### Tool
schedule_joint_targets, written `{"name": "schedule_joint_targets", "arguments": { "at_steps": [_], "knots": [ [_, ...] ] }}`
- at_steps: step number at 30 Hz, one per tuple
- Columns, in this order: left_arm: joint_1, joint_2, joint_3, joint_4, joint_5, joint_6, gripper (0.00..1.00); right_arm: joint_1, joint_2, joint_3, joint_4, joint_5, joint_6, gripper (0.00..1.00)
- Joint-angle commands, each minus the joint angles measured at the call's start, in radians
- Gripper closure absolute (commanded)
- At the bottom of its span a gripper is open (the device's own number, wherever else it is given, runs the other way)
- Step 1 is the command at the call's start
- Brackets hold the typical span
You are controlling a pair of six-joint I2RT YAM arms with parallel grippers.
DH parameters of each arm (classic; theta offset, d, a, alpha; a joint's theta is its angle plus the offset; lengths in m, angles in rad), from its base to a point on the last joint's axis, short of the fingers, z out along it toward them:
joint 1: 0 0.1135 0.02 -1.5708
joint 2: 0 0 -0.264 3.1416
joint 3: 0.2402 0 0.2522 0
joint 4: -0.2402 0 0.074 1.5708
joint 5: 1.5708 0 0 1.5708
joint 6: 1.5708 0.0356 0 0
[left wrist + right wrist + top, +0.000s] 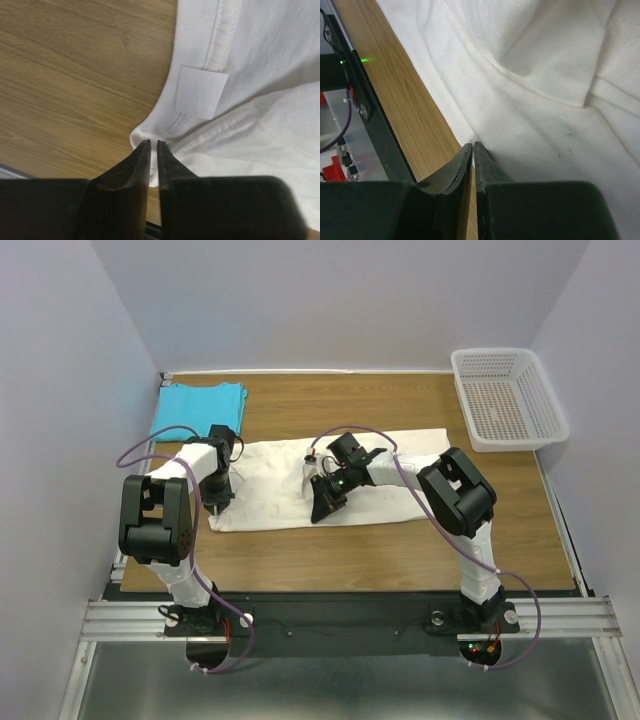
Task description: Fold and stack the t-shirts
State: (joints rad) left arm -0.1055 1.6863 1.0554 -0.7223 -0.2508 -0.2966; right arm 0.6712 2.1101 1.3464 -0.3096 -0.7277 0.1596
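Observation:
The cream-white t-shirt [275,480] lies as a long folded strip across the middle of the table. My left gripper [217,505] sits at its near left corner. In the left wrist view its jaws [153,143] stand almost together, with white cloth [270,65] pinched between them just below the collar seam and its label [200,92]. My right gripper [318,512] is at the strip's near edge around the middle. There its jaws [472,145] are nearly shut and empty at the hem of the cream-white t-shirt [545,65]. The turquoise t-shirt [200,405] lies folded at the back left.
A white mesh basket [510,400] stands at the back right corner with nothing in it. Bare wooden table [400,550] runs between the shirt and the arm bases. The black rail of the bases [370,115] shows close to the right gripper.

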Motion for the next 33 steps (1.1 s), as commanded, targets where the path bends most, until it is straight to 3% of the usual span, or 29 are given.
{"name": "schedule_joint_targets", "arguments": {
  "at_steps": [1,3,5,9,12,15,17,20,27,33],
  "knots": [
    [0.003,-0.049,0.044,-0.022,-0.041,0.008,0.71,-0.002,0.024,-0.035,-0.022,0.191,-0.084,0.85],
    [0.003,-0.095,0.061,-0.014,-0.018,0.014,0.59,-0.002,0.008,-0.033,-0.022,0.162,-0.104,0.79],
    [0.003,-0.143,0.092,-0.012,0.025,0.020,0.56,-0.002,-0.019,-0.030,-0.023,0.117,-0.126,0.74],
    [0.003,-0.192,0.138,0.001,0.090,0.034,0.56,-0.002,-0.102,-0.027,-0.025,0.013,-0.190,0.59],
    [0.003,-0.236,0.152,0.033,0.160,0.047,0.56,-0.005,-0.182,-0.012,-0.057,-0.028,-0.259,0.56],
    [0.003,-0.293,0.124,0.147,0.290,0.059,0.56,-0.044,-0.234,0.022,-0.115,-0.056,-0.319,0.49],
    [0.003,-0.325,0.085,0.199,0.369,0.059,0.57,-0.099,-0.263,0.033,-0.120,-0.096,-0.325,0.39],
    [0.003,-0.343,0.025,0.302,0.435,0.054,0.57,-0.124,-0.233,0.071,-0.123,-0.127,-0.307,0.37],
    [0.003,-0.297,-0.069,0.526,0.607,-0.025,0.59,-0.173,-0.047,0.240,-0.074,-0.020,0.010,0.40],
    [0.000,-0.270,-0.155,0.596,0.666,-0.085,0.61,-0.174,0.050,0.352,-0.075,0.083,0.003,0.41]
  ]
}}
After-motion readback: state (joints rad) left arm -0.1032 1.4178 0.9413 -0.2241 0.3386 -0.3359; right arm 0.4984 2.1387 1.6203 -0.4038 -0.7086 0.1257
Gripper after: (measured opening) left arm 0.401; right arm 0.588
